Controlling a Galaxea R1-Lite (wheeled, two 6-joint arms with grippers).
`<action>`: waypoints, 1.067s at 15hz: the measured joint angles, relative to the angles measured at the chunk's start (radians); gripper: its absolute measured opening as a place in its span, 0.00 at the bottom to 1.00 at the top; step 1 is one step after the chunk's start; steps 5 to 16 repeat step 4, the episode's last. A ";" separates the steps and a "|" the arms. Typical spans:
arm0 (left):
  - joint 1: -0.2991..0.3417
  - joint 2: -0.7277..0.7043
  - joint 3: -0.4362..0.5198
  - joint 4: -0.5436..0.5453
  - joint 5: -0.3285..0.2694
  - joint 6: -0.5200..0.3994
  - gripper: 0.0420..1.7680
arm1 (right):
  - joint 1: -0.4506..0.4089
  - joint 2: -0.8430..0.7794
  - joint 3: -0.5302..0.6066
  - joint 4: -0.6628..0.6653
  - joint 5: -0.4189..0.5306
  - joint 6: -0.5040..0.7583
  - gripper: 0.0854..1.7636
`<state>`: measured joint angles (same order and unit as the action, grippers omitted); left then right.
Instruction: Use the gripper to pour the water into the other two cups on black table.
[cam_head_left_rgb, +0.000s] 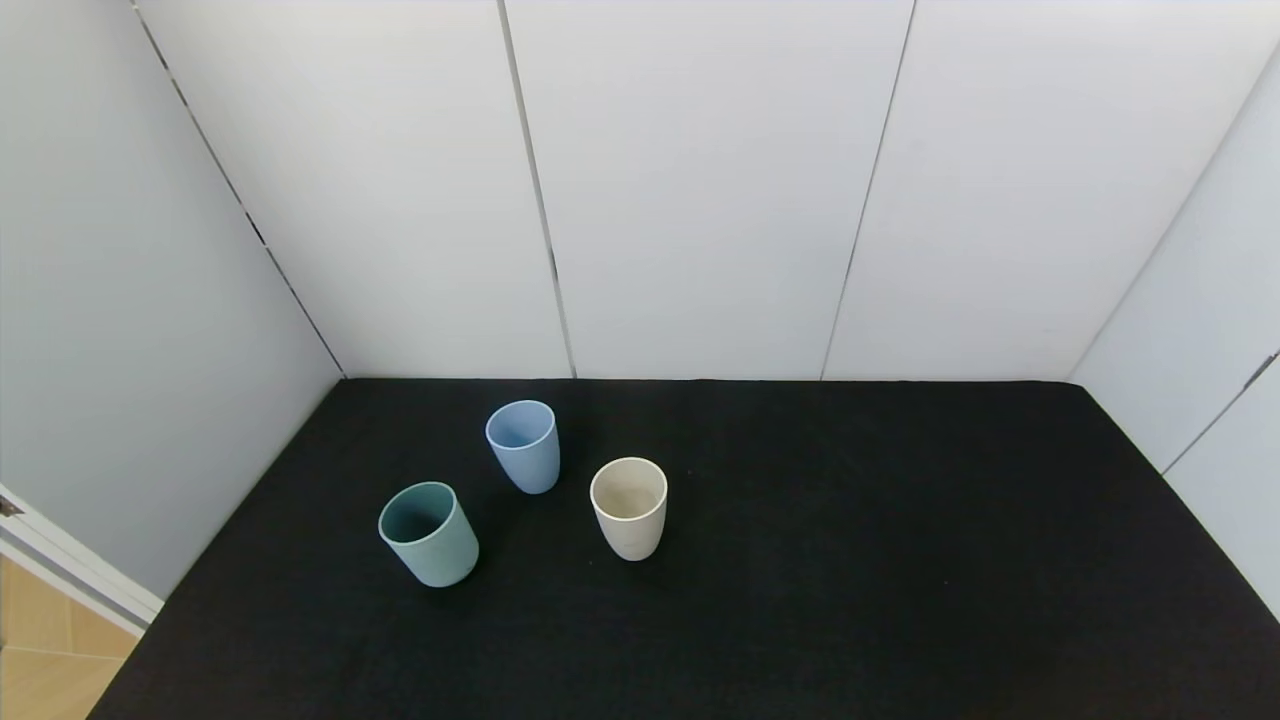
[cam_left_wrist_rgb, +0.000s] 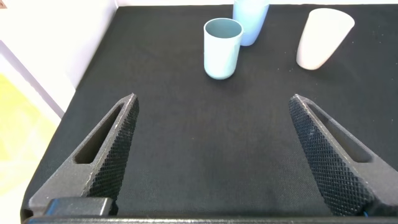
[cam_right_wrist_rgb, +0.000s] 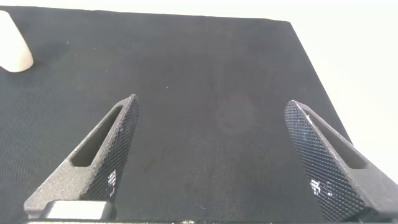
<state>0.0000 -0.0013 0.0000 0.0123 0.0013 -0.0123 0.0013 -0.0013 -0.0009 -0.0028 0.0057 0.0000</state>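
Observation:
Three cups stand upright on the black table (cam_head_left_rgb: 850, 560). The teal-green cup (cam_head_left_rgb: 429, 533) is nearest on the left, the light blue cup (cam_head_left_rgb: 523, 445) is behind it, and the cream-beige cup (cam_head_left_rgb: 629, 507) is to the right. Neither arm shows in the head view. My left gripper (cam_left_wrist_rgb: 212, 99) is open and empty above the table, well short of the teal-green cup (cam_left_wrist_rgb: 222, 48), with the light blue cup (cam_left_wrist_rgb: 250, 20) and the cream-beige cup (cam_left_wrist_rgb: 323, 38) beyond. My right gripper (cam_right_wrist_rgb: 211, 102) is open and empty over bare cloth; the cream-beige cup (cam_right_wrist_rgb: 12, 45) shows far off.
White panel walls (cam_head_left_rgb: 700, 180) close the table at the back and both sides. The table's left edge (cam_head_left_rgb: 130, 650) drops to a wooden floor (cam_head_left_rgb: 40, 650). Bare black cloth fills the right half of the table.

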 joint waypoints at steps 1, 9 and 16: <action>0.000 0.000 0.000 0.000 0.000 0.000 0.97 | 0.000 0.000 0.000 0.000 0.000 0.000 0.97; 0.000 0.000 0.000 0.000 0.000 0.000 0.97 | 0.000 0.000 0.000 0.002 0.001 -0.002 0.97; 0.000 0.000 0.000 0.000 0.000 0.000 0.97 | 0.000 0.000 0.000 0.002 0.001 -0.002 0.97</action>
